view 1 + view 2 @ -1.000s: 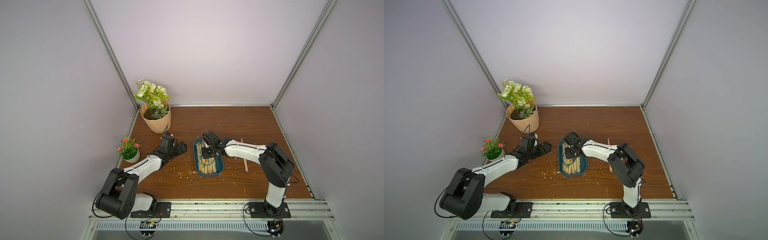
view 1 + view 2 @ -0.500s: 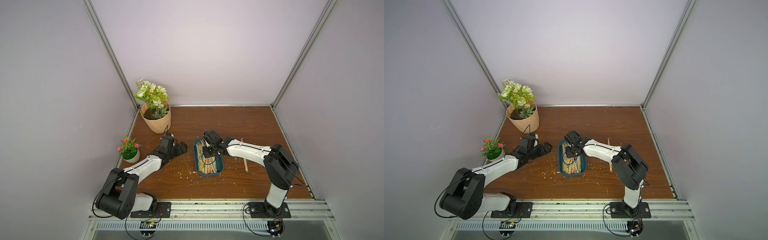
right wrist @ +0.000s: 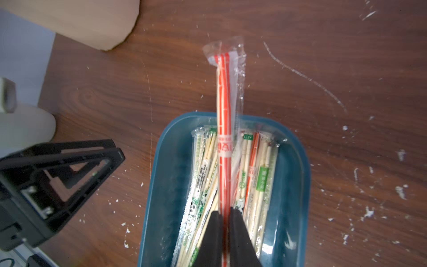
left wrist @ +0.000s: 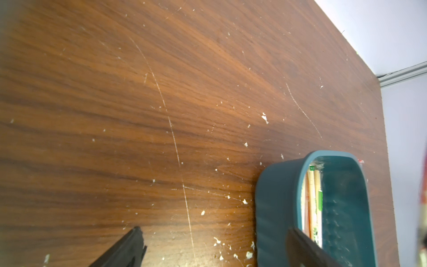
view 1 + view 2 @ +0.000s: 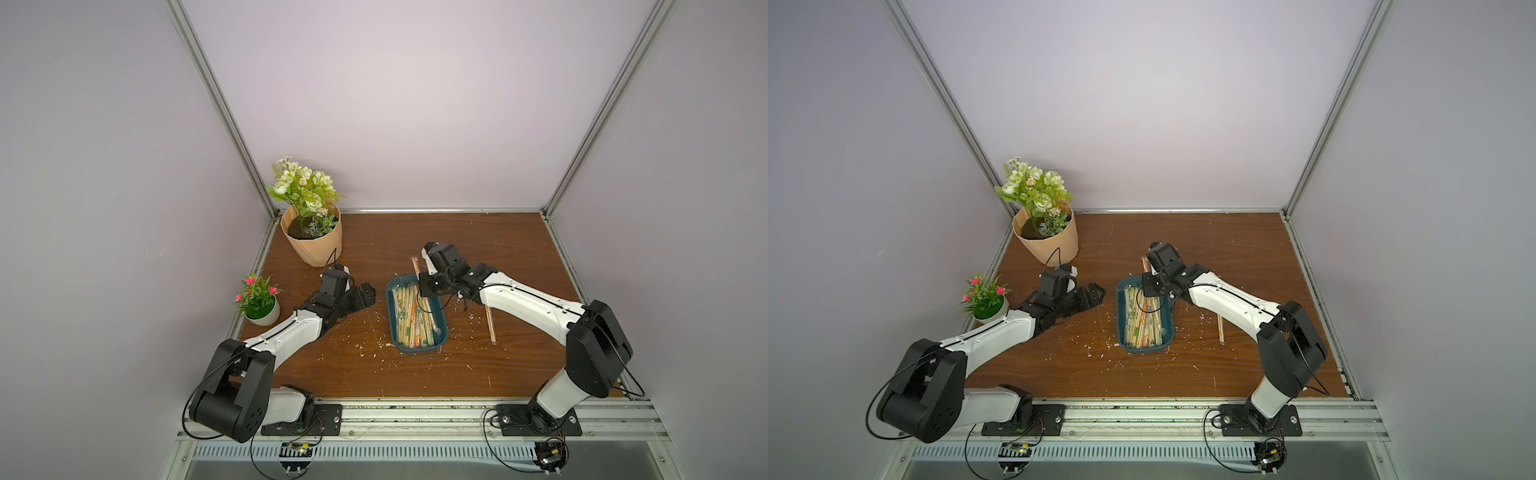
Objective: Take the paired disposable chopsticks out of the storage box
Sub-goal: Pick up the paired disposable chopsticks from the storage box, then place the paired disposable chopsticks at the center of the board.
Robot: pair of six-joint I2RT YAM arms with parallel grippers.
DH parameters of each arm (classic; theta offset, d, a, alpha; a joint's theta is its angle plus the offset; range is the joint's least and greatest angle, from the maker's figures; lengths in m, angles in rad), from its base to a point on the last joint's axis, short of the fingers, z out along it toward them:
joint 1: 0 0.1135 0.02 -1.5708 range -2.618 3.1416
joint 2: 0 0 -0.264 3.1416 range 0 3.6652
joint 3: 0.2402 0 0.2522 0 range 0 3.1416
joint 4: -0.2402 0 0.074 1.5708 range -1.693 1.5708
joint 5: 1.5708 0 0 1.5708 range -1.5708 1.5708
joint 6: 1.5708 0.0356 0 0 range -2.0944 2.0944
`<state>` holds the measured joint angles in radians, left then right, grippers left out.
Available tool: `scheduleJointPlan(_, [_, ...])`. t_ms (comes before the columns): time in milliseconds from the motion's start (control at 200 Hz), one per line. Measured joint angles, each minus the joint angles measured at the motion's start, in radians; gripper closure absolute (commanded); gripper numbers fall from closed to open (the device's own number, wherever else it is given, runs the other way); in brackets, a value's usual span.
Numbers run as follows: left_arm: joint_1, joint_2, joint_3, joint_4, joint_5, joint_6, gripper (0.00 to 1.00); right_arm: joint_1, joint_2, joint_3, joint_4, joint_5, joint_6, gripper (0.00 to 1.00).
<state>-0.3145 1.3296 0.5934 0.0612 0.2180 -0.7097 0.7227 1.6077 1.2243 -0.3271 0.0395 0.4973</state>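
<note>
Right end effector [image 3: 226,213] was closed on one pair of chopsticks [image 3: 223,115] in a clear sleeve with orange stripes, its two black fingers [image 3: 215,233] pinching the sleeve from either side. The pinch sat over the box [image 3: 161,173], a shallow dark teal tray with rounded corners. From there the held pair ran out across the far rim, so that its crumpled sleeve end hung past the box over the desk [image 3: 323,69]. Both top views showed that orange tip poking out beyond the far rim, beside the right end effector [image 5: 420,286] [image 5: 1147,286]. Whether the held pair touched the ones beneath it could not be told.

The other chopsticks [image 3: 254,175] lay lengthwise in the box, packed side by side in sleeves with green, orange and black-and-white print. The box [image 5: 390,311] stood near the middle of the desk [image 5: 415,374], between the two arms.

The left end effector [image 5: 362,297] rested low just beside the box on the robot's left, with its fingers spread wide apart and nothing between them. In the left wrist view one fingertip [image 4: 136,233] was over bare desk and the other in front of the box wall [image 4: 277,196].

One loose wrapped pair [image 5: 490,324] lay on the desk to the robot's right of the box, apart from it. A peach flower pot [image 5: 313,245] and a small white pot [image 5: 259,313] with pink flowers stood along the left edge.
</note>
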Motion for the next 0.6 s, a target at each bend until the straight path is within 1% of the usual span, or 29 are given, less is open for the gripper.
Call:
scheduleJointPlan(165, [0.0,-0.012,0.002,-0.005,0.011,0.003,0.02,-0.099,-0.097,-0.041,0.0,0.017,-0.021,0.92])
scheduleJointPlan(340, [-0.018,-0.012,0.03,-0.015,0.013,0.003,0.02,-0.205,-0.145,-0.145,-0.017,0.108,-0.079,0.91])
scheduleJointPlan(445, [-0.038,-0.012,0.05,-0.015,0.013,0.003,0.02,-0.237,-0.144,-0.211,-0.032,0.163,-0.109,0.91])
scheduleJointPlan(600, [-0.058,-0.006,0.068,-0.016,0.01,0.003,0.02,-0.256,-0.129,-0.28,-0.039,0.23,-0.132,0.91])
